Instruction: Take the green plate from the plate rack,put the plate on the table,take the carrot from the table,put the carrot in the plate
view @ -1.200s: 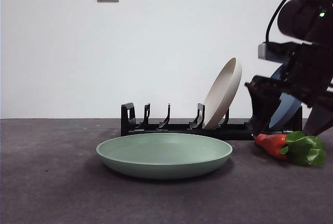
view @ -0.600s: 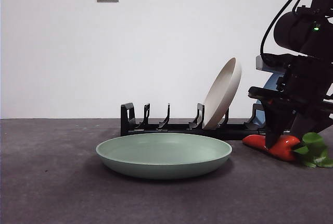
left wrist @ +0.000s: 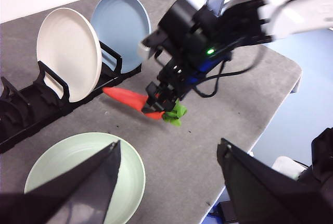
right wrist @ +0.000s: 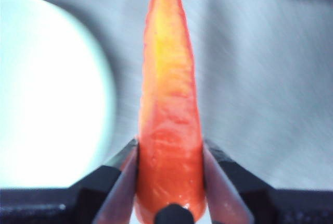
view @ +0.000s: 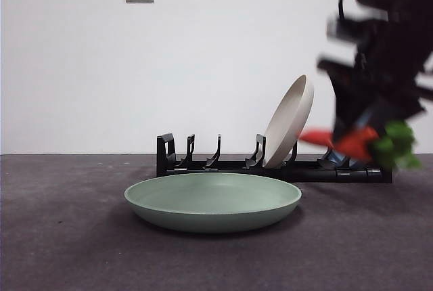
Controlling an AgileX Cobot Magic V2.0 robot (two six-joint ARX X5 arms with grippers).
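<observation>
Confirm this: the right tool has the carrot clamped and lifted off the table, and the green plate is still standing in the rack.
One thing is wrong: the green plate lies flat on the table in front of the plate rack, as the front view shows. The right tool does hold the carrot clamped and lifted.

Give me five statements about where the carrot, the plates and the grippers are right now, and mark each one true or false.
1. The right gripper is shut on the carrot. True.
2. The carrot lies on the table. False: it is held in the air, clear of the table.
3. The green plate lies flat on the table in front of the plate rack. True.
4. The beige plate lies flat on the table. False: it stands tilted in the plate rack.
5. The left gripper holds the blue plate. False: its jaws are open and empty, and the blue plate stands in the rack.
</observation>
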